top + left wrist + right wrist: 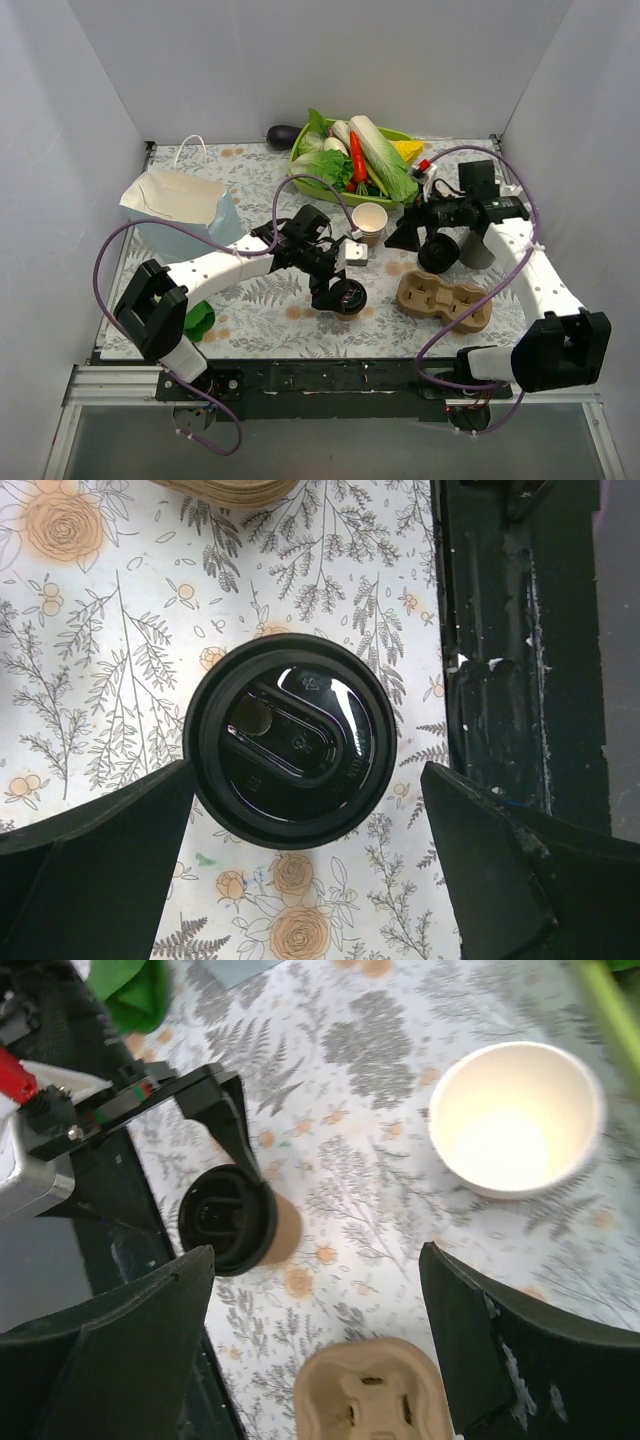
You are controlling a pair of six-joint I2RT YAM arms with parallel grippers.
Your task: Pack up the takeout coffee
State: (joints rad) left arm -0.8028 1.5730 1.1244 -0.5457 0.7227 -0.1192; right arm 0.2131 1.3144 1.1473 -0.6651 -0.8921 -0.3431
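The takeout coffee (349,297), a tan cup with a black lid, stands upright on the floral cloth near the front edge. My left gripper (335,290) hovers right above it, open; the lid (290,740) is in the middle of the left wrist view, just ahead of the two open fingers and not touched. It also shows in the right wrist view (228,1218). My right gripper (420,238) is open and empty, in the air above the cloth, between the lidless cup and the carrier. The blue bag (185,213) stands open at the left.
A lidless tan cup (369,221) (513,1118) stands mid-table. A pulp cup carrier (444,298) (372,1393) lies right of the coffee. A green basket of vegetables (358,155) is at the back. A stack of black lids (438,252) and a grey cup (477,250) are right.
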